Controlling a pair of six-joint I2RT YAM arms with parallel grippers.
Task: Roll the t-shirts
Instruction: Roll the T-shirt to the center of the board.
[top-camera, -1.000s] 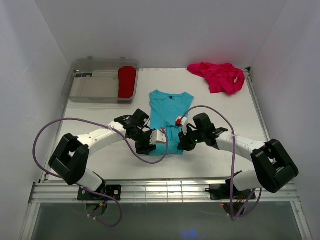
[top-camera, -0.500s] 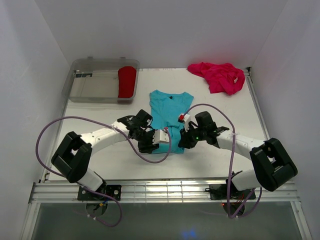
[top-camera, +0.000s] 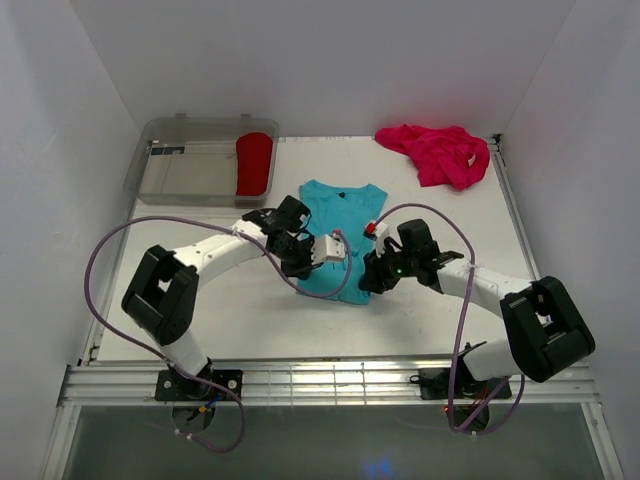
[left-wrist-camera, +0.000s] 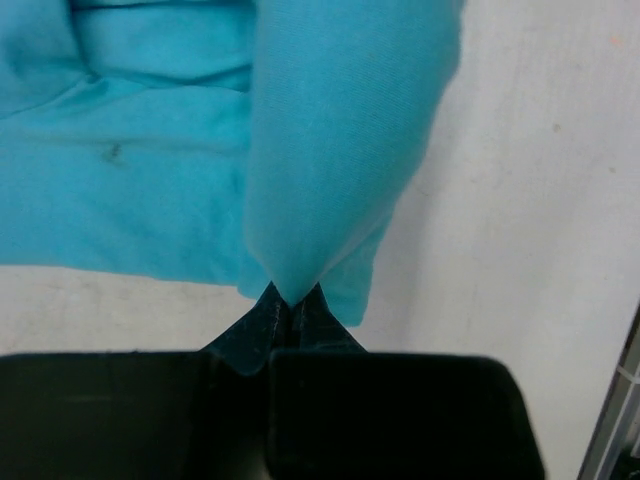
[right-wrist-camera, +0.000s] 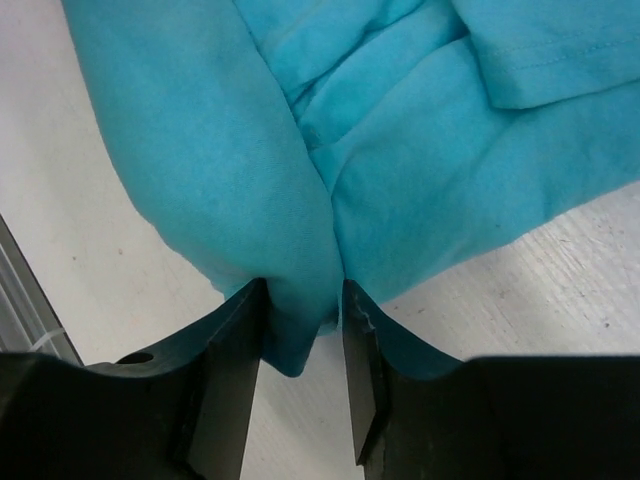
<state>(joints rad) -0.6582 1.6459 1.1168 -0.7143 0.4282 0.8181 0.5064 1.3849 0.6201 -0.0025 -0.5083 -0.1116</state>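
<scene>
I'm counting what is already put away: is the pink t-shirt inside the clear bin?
No, the pink t-shirt lies crumpled on the table's far right corner, while the clear bin at far left holds only the red t-shirt.

The white table (top-camera: 220, 310) carries a turquoise t-shirt (top-camera: 340, 205), a pink t-shirt (top-camera: 440, 152) and a clear bin (top-camera: 190, 170).

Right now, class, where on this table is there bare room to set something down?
Bare table lies near-left, between the clear bin and the left arm, and between the turquoise t-shirt and pink t-shirt. The middle is crowded.
</scene>
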